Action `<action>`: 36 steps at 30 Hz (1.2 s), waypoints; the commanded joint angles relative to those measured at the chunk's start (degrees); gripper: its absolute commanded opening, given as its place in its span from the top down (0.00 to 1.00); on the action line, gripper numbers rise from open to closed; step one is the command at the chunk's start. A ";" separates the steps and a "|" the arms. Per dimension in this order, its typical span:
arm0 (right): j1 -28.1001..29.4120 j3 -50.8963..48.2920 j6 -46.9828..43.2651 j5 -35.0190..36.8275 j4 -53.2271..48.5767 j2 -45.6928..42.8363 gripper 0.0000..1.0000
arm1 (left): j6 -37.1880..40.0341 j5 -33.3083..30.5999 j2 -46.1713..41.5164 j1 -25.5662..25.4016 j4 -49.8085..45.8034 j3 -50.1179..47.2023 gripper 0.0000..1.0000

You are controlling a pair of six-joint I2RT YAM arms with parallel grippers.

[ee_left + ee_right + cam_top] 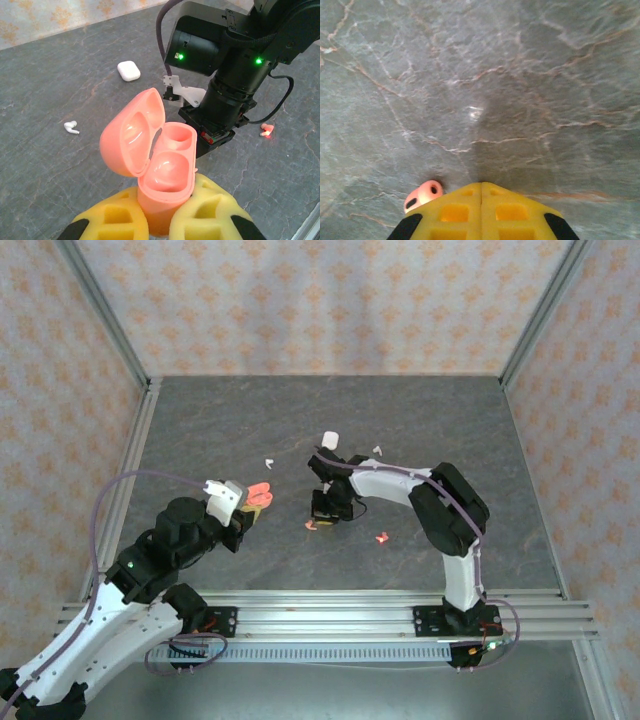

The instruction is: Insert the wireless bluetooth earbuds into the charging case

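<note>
Jaws first: the right jaws are pressed together, their yellow pads (455, 212) meeting along a closed seam with nothing caught between them. The left jaws clamp the base of the pink case (165, 170), whose lid is hinged open and whose two wells are empty and face up.

The step in hand looks like picking up the pink earbud (422, 195). Doing it well means parting the right jaws and shifting them sideways until the bud sits between the pads. They should then close gently on its body, leaving the stem free to drop into a well.

That earbud lies on the bench (530, 75) just beside the outer face of one pad, not between the two (whether it touches the pad is hard to tell from the wrist view). A second pink earbud (381, 537) lies apart from the jaws, toward the right arm's base. The white case (330, 441), one white earbud (268, 461) and another white earbud (377, 450) lie further back.
</note>
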 commanded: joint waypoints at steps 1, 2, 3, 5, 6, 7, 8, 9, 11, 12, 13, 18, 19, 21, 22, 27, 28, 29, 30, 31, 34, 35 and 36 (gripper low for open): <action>3.08 -2.23 4.18 -4.66 4.96 -0.15 0.93 | 0.09 -0.99 -1.45 0.00 -1.05 -0.43 1.00; 3.16 -2.57 4.67 -4.83 5.21 -0.38 0.93 | -0.01 -1.02 -1.76 0.00 -1.05 -0.53 1.00; 3.17 -2.93 5.16 -4.99 5.43 -0.60 0.94 | -0.18 -1.16 -2.11 0.00 -0.99 -0.79 1.00; 3.30 -3.26 5.70 -5.19 5.70 -1.08 0.94 | -0.45 -1.23 -2.79 0.00 -0.71 -1.18 1.00; 3.43 -3.28 5.91 -5.17 5.79 -1.23 0.94 | -0.53 -1.27 -3.15 0.00 -0.54 -1.46 1.00; 3.52 -3.18 5.95 -5.26 5.83 -1.40 0.94 | -0.72 -1.22 -3.41 0.00 -0.44 -1.58 1.00; 3.67 -3.11 6.12 -5.27 5.88 -1.55 0.94 | -0.80 -1.17 -3.58 0.00 -0.44 -1.59 1.00; 3.78 -2.92 6.19 -5.33 5.90 -1.58 0.95 | -0.80 -1.12 -3.68 -0.04 -0.59 -1.65 1.00; 4.02 -2.55 6.22 -5.59 6.01 -1.58 0.95 | -0.76 -1.26 -3.77 -0.02 -0.95 -1.44 1.00; 4.05 -2.41 6.35 -5.78 6.09 -1.52 0.94 | -0.70 -1.35 -3.74 0.00 -1.04 -1.33 1.00; 4.13 -2.41 6.44 -5.89 6.14 -1.49 0.95 | -0.65 -1.29 -3.79 0.00 -1.07 -1.25 1.00; 4.13 -1.58 5.77 -4.56 3.86 -3.01 0.96 | -0.71 -1.44 -3.80 0.00 -1.20 -0.98 1.00; 4.14 -1.30 5.38 -3.58 2.79 -3.64 0.96 | -0.80 -1.45 -3.83 0.00 -1.27 -1.03 1.00; 4.11 -0.68 5.04 -1.37 1.10 -4.89 0.96 | -0.80 -1.44 -3.86 0.00 -1.18 -0.98 1.00; 4.16 -0.32 5.03 -0.38 0.35 -5.44 0.96 | -0.81 -1.41 -3.83 0.00 -1.14 -1.04 1.00; 4.12 0.43 6.67 1.52 0.65 -6.08 0.89 | -0.87 -1.28 -3.63 0.00 -0.36 -1.33 1.00; 4.14 0.37 7.26 1.60 1.38 -6.06 0.86 | -0.89 -1.23 -3.53 0.00 -0.28 -1.33 1.00; 4.13 0.27 7.68 1.59 2.13 -6.03 0.83 | -0.82 -1.28 -3.48 0.00 -0.27 -1.29 1.00; 4.14 0.19 8.24 1.70 2.85 -5.88 0.79 | -0.81 -1.27 -3.35 0.00 -0.32 -1.25 1.00; 4.14 0.16 8.55 1.79 3.37 -5.62 0.75 | -0.73 -1.28 -3.25 0.00 -0.28 -1.16 1.00; 4.09 0.67 9.21 1.86 3.72 -4.70 0.67 | -0.51 -1.23 -3.10 0.00 -0.27 -1.11 1.00; 4.12 0.91 9.37 1.81 3.61 -4.24 0.66 | -0.54 -1.21 -3.09 0.00 -0.26 -1.07 1.00; 4.14 1.12 9.60 1.68 3.59 -3.90 0.65 | -0.45 -1.25 -3.07 0.00 -0.21 -1.09 1.00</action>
